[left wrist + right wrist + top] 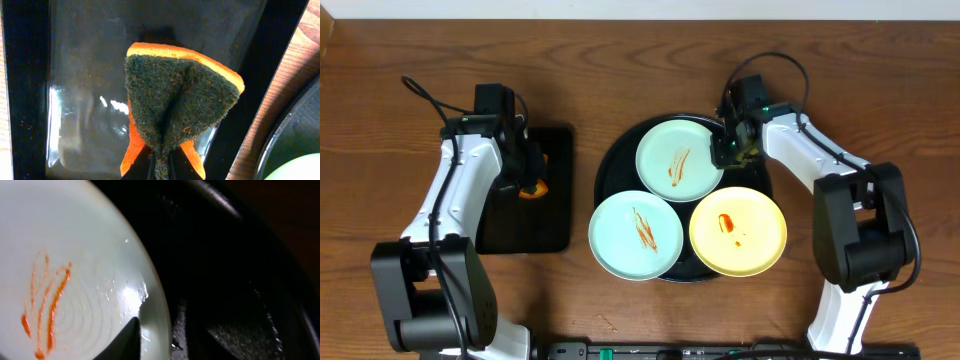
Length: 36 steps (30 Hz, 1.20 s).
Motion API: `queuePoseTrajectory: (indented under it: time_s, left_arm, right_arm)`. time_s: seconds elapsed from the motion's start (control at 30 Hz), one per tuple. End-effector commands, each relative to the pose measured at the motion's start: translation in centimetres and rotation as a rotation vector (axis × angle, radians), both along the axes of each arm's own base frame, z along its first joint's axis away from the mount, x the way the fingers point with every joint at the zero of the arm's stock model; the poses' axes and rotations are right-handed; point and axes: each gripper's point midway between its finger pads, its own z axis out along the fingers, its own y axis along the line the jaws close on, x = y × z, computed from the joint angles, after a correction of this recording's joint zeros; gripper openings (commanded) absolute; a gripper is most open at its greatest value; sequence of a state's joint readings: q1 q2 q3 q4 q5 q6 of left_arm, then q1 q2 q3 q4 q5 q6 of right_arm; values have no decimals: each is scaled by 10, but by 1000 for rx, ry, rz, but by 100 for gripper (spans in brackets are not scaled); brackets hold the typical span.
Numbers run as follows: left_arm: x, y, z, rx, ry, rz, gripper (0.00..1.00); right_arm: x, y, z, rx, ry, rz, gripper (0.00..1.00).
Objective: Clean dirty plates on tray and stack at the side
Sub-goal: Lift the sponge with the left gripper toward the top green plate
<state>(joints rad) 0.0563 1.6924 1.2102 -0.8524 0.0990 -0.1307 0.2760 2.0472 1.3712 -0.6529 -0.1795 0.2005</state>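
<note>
Plates (636, 235), three small round shallow ones, lie touching one another in the large round glossy black tray (608, 165). It sits about mid-table, a little toward the right edge. Two plates are pale mint-white and one, nearest the right edge, is pale yellow. All three carry orange-red sauce streaks, and nothing is stacked on the bare brown wood-grain tabletop (880, 90), so I judge the cleaning to be at its very start.

The right gripper (732, 147) is at the right rim of the far mint-white plate (75, 280). In the right wrist view one dark fingertip (127, 340) lies over that rim. The other fingertip is faint against the black tray, but this pincer is partly open and does not yet grip the plate. I cannot tell whether it is moving.

Toward the left edge, the left gripper (160, 169) is closed tight on an orange sponge with a dark green scouring face (180, 95). It pinches the sponge at its lower end, so it buckles. The sponge is over the smaller rectangular black tray (90, 50), and I cannot tell whether it touches it.

The next move probably calls for carrying the sponge across to the round tray. There it should go scouring face down on a streaked plate, with that plate kept from sliding.
</note>
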Motion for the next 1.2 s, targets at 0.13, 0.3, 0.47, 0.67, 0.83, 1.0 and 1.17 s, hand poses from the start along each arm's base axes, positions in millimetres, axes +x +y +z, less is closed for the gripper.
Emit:
queuePoseTrajectory:
  time_s: [0.13, 0.3, 0.47, 0.67, 0.83, 1.0, 1.17]
  left_arm:
    - [1, 1, 2, -3, -9, 9, 8]
    - [1, 1, 3, -3, -9, 9, 8]
    - [1, 0, 3, -8, -9, 8, 8]
    - [3, -3, 3, -24, -15, 5, 8]
    - [5, -3, 3, -24, -26, 5, 8]
    - [14, -5, 5, -38, -63, 1, 8]
    - [37, -22, 14, -140, -166, -26, 7]
  right_arm:
    - [4, 3, -7, 8, 14, -68, 13]
    - [3, 3, -7, 7, 18, -68, 4]
    - [2, 3, -7, 7, 23, -75, 1]
    - [2, 3, -7, 7, 23, -75, 1]
    - [2, 3, -7, 7, 23, -74, 1]
    - [2, 3, -7, 7, 23, -74, 1]
    - [2, 3, -7, 7, 23, -74, 1]
